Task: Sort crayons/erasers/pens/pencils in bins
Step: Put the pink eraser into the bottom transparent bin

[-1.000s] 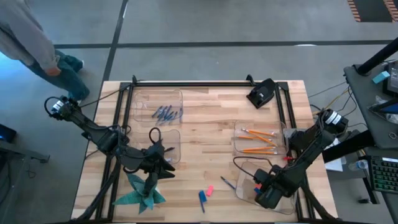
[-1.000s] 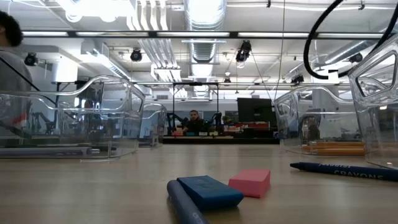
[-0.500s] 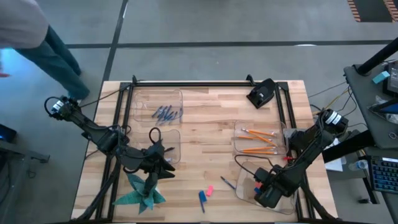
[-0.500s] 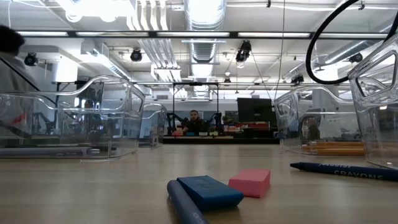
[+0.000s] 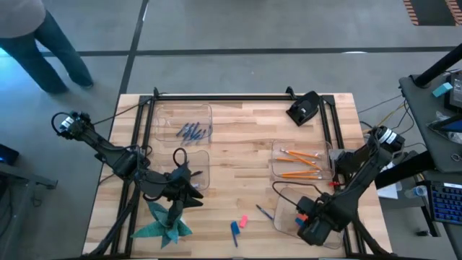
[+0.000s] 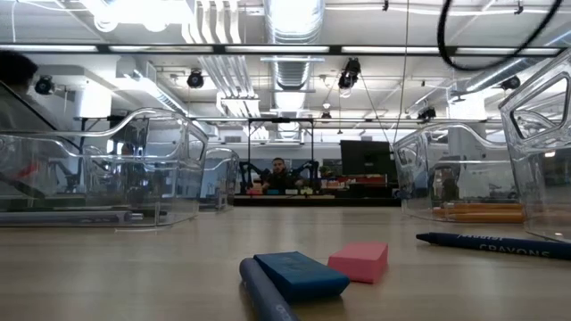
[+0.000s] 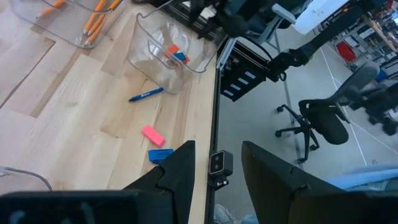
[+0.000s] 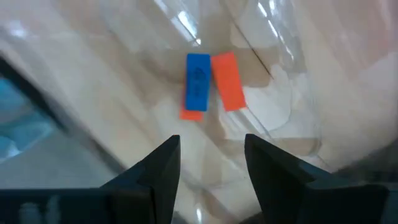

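Observation:
My right gripper (image 5: 312,225) hangs open over the near right bin (image 5: 283,220), pointing down. In that bin lie a blue eraser (image 8: 198,81) and an orange-red eraser (image 8: 227,81) side by side, with another orange-red one (image 8: 192,114) under the blue one's end. On the bare table lie a pink eraser (image 5: 243,221), a blue eraser (image 5: 234,230) and a blue crayon (image 5: 265,212). Orange pencils (image 5: 299,165) lie in the right bin (image 5: 276,167). My left gripper (image 7: 217,180) waits open over the left side, by the middle left bin (image 5: 205,163).
The far left bin (image 5: 160,123) holds several short blue sticks (image 5: 192,131). A black device (image 5: 303,108) sits at the far right. A teal shape (image 5: 162,224) lies at the near left. A dark metal frame (image 5: 216,97) borders the table; a person stands beyond its far left corner.
My right gripper has risen above the near right bin, staying over the erasers; its cable loop has climbed toward the low view's top. The person beyond the far left corner has walked farther off.

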Motion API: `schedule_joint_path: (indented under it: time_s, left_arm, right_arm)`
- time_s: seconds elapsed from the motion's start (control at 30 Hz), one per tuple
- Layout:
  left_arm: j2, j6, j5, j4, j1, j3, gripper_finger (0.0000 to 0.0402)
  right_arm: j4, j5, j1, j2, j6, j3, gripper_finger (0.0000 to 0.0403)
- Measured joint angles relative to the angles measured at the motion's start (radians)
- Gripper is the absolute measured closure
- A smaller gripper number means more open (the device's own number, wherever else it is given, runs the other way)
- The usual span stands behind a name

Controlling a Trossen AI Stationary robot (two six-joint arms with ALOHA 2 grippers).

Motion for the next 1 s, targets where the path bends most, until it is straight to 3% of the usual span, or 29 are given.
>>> schedule_joint_path:
  time_s: [0.1,0.2,0.33,0.77,1.0]
  left_arm:
    - [0.000,0.001,0.000,0.000,0.000,0.000,0.0284]
    - [0.000,0.003,0.000,0.000,0.000,0.000,0.0284]
    - [0.000,0.003,0.000,0.000,0.000,0.000,0.0284]
    - [0.000,0.001,0.000,0.000,0.000,0.000,0.0284]
    - [0.000,-0.001,0.008,-0.001,-0.005,0.000,0.0284]
  right_arm:
    - [-0.039,0.094,0.000,0.000,-0.013,0.095,0.0232]
    - [-0.032,0.275,0.000,0.001,-0.058,0.184,0.0234]
    - [-0.019,0.416,-0.025,0.029,-0.205,0.272,0.0234]
    - [-0.004,0.432,-0.190,0.227,-0.765,0.484,0.0234]
    - [0.200,0.432,-0.239,0.295,-1.160,0.497,0.0234]
